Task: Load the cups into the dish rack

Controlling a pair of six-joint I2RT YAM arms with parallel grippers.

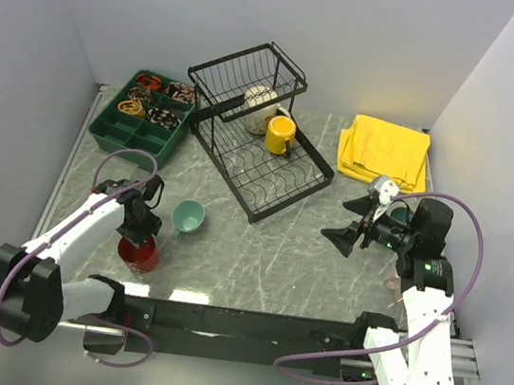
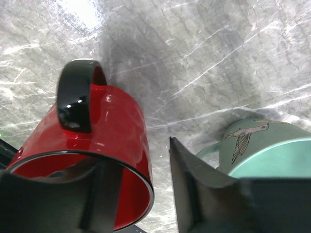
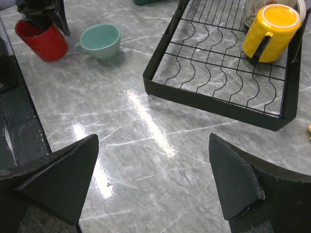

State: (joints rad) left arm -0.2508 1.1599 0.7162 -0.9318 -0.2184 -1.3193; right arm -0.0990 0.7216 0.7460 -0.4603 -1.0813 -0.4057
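Parted narrowly, the left gripper (image 2: 137, 162) straddles the rim of the red mug (image 1: 140, 256). One finger (image 2: 99, 194) is inside and the other outside, a sliver clear of the wall, near the worktop's left edge toward its near side. The small teal mug (image 1: 187, 216) sits just beside it. The right gripper (image 3: 153, 184) gapes wide and empty by the right edge. The dish rack (image 3: 209, 102), at the far middle, holds the yellow mug (image 1: 280, 133) and the cream mug (image 1: 261, 98).

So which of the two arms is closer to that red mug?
Left. The left gripper straddles the rim of the red mug, one finger inside. The right gripper hangs open far across the table, right of the dish rack.
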